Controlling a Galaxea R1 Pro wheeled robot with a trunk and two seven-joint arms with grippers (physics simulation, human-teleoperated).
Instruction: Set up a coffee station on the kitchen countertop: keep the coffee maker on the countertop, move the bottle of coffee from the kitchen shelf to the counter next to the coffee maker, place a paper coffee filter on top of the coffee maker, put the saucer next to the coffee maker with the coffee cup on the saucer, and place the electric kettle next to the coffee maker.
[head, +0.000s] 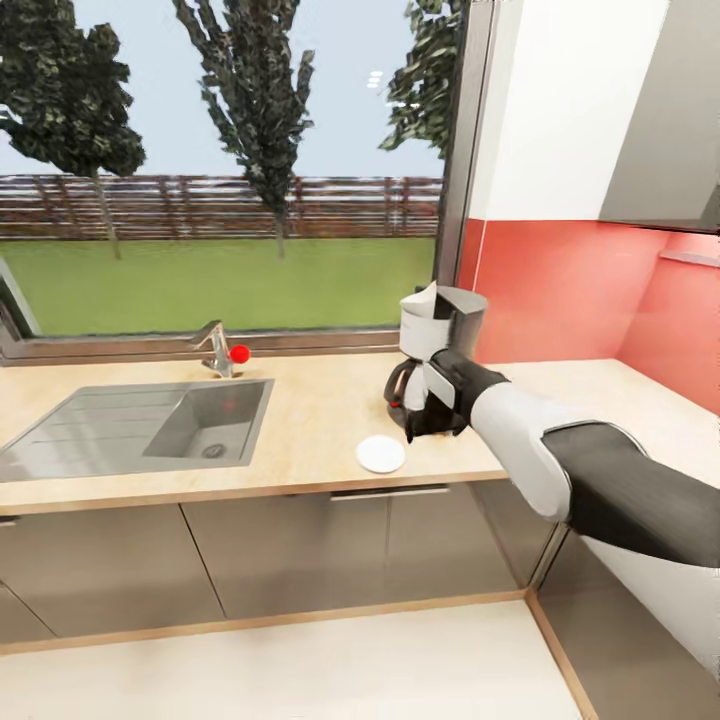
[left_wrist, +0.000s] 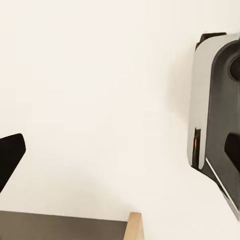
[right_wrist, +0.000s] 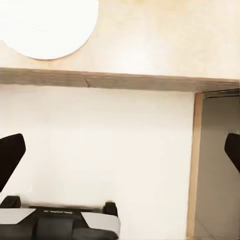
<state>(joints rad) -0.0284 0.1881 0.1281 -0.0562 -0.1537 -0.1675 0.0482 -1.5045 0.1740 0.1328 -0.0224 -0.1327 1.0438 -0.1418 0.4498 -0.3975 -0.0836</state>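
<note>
- Head view, from the left: the brushed steel sink (head: 130, 425) sits well left of the right claw (head: 432, 428), sunk flush into the long, light speckled wood-tone kitchen countertop (head: 320, 400); a chrome tap with a red knob (head: 222, 350) stands behind it.
- The small flat round white saucer (head: 381, 454) lies just left of the claw, near the counter's front edge; a careless sweep of the arm could push it off.
- The rounded, smoky dark glass carafe (head: 402, 388) stands just behind the claw, seated in the boxy coffee maker with white upper housing (head: 440, 320); a backward nudge could topple it.
- Right wrist view: both dark fingertips (right_wrist: 10, 159) sit wide apart, so the right claw is released, holding nothing.
- Left claw: I cannot tell its state.
</note>
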